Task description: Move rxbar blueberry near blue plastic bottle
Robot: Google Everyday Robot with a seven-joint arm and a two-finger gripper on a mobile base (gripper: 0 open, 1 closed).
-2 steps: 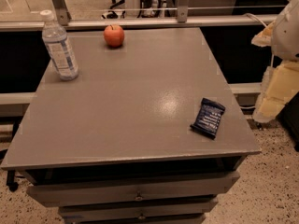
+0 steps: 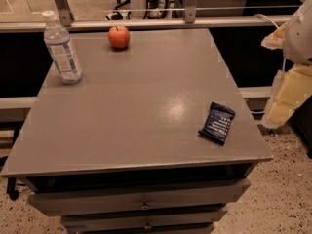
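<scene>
The rxbar blueberry (image 2: 217, 123), a flat dark navy wrapper with pale text, lies near the front right corner of the grey table (image 2: 141, 106). The blue plastic bottle (image 2: 62, 50), clear with a white cap and a pale blue label, stands upright at the table's back left. My gripper (image 2: 286, 97) hangs off the table's right side, above the floor and to the right of the bar, touching nothing.
A red-orange apple (image 2: 118, 36) sits at the back middle of the table, right of the bottle. Drawers (image 2: 141, 206) run below the table's front edge. A rail and posts (image 2: 190, 4) stand behind the table. Speckled floor lies to the right.
</scene>
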